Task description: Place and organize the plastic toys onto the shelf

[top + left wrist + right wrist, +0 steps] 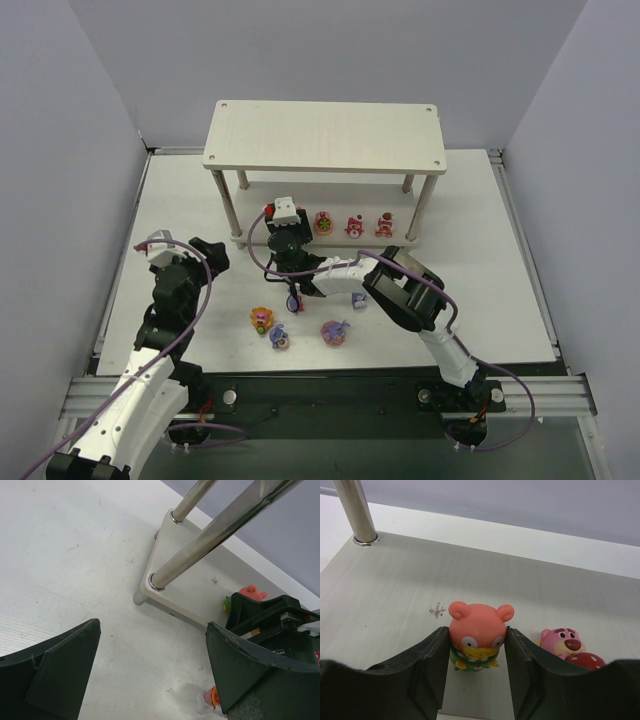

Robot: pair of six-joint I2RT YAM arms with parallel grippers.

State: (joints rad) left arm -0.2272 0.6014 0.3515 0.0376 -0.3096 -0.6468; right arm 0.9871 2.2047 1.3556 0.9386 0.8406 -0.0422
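My right gripper (476, 652) is shut on a pink round-eared toy with a green base (479, 630), low on the shelf's lower tier (395, 590), left of a pink bear toy (562, 642). From above, the right gripper (286, 222) reaches under the shelf (325, 135), hiding its toy. Three red-pink toys (352, 226) stand in a row on the lower tier to its right. Several toys lie on the table: an orange one (262, 319) and purple ones (334, 332). My left gripper (212, 256) hangs open and empty by the shelf's left legs (210, 535).
The shelf's metal legs (229, 210) and the lower tier's corner (150, 587) are just ahead of the left gripper. The right arm's gripper body (280, 625) fills the right of the left wrist view. A small orange toy (214, 699) lies by the left gripper's right finger.
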